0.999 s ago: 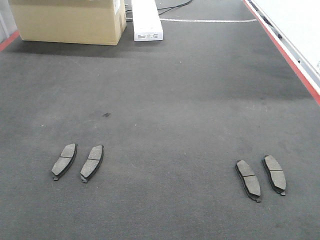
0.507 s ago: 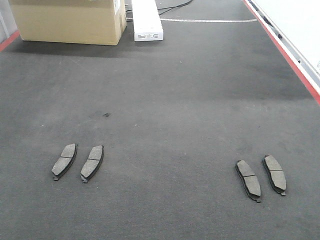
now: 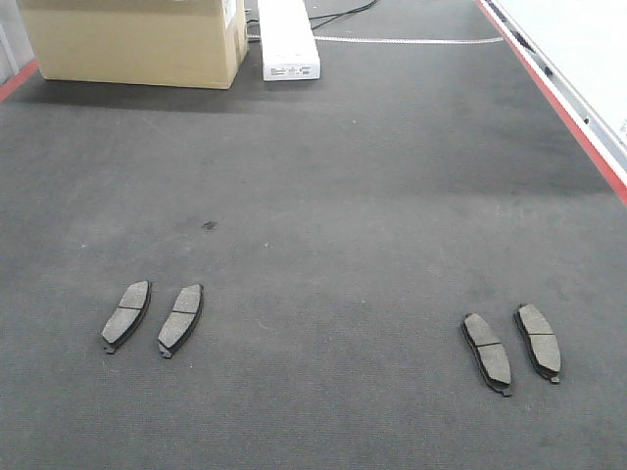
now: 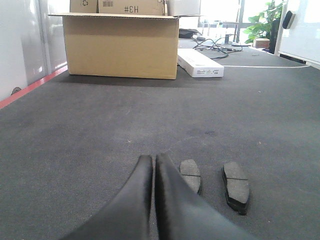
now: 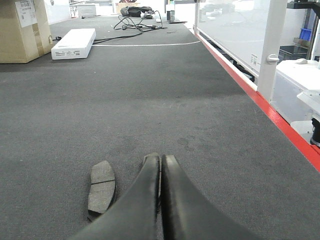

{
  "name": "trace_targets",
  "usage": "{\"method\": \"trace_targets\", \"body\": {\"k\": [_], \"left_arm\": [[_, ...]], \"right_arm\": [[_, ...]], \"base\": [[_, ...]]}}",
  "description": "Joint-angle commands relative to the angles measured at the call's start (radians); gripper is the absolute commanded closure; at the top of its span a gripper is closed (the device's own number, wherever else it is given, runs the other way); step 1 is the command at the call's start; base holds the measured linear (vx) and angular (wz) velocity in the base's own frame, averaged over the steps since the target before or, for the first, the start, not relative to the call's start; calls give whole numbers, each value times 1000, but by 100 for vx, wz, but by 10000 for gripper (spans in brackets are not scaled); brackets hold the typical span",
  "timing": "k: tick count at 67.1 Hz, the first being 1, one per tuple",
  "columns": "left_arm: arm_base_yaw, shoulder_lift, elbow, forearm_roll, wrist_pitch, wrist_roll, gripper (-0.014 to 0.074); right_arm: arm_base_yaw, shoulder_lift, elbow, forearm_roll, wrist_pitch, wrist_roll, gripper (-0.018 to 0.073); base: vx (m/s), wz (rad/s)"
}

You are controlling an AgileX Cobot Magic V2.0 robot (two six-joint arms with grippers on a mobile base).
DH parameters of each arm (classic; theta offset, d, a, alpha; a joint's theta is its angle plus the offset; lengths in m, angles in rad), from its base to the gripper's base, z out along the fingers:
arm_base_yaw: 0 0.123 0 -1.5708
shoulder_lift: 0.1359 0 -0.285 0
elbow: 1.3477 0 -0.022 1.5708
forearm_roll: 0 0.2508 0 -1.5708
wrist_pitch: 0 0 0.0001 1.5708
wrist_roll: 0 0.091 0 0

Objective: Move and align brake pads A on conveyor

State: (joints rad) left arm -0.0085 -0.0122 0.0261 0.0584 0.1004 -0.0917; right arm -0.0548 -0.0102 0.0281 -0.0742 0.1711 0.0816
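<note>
Cardboard box (image 3: 132,41) on conveyor (image 3: 333,196), flaps open, contents unseen.

On the conveyor (image 3: 323,196) we see two brake pads A (image 3: 127,315) (image 3: 181,319) side by side at near left and two (image 3: 487,352) (image 3: 539,341) at near right. Far behind stand a cardboard box (image 3: 137,44) and, to its right, a flat carton (image 3: 287,39).

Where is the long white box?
In the front view, the long white box lies at the far end of the conveyor, just right of the big cardboard box, far behind the brake pads.
</note>
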Motion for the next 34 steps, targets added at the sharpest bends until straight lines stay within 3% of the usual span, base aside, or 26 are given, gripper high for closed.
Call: {"method": "trace_targets", "body": {"k": [1, 34], "left_arm": [[0, -15, 18, -9, -82, 2, 603], [0, -15, 18, -9, -82, 2, 603]], "right_arm": [[0, -13, 12, -11, -75, 1, 571], [-4, -12, 12, -8, -75, 2, 571]], "base": [[0, 0], [0, 0]]}}
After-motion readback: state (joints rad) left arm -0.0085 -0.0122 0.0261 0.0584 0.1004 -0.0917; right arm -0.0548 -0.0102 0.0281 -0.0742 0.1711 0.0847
